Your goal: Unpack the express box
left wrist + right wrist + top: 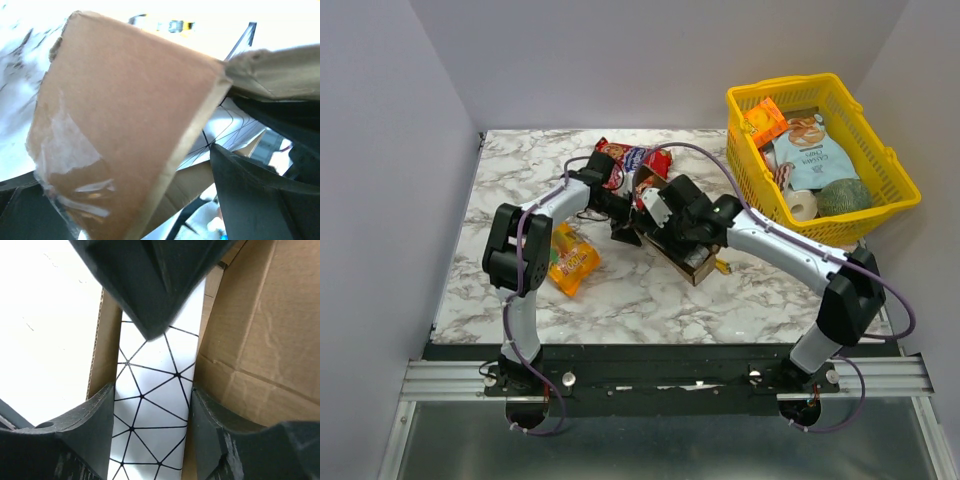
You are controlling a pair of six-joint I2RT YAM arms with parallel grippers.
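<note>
The express box (686, 262), a brown carton, lies open at mid table, with both grippers at its middle. In the right wrist view my right gripper (152, 405) reaches down into the box (250, 340). Its two fingers press on both long edges of a white flat pack (150, 365) with a black triangle pattern. In the left wrist view a brown flap (125, 115) with torn clear tape fills the space between the wide-spread fingers of my left gripper (120, 185). A gap shows beside the right finger (255, 200), and the pack (235, 127) lies behind the flap.
A yellow plastic basket (895, 185) with several packs stands at the back right. An orange snack bag (570, 260) lies beside the left arm. A red snack bag (620, 160) lies behind the grippers. A dark finger (150, 280) hangs above the pack in the right wrist view.
</note>
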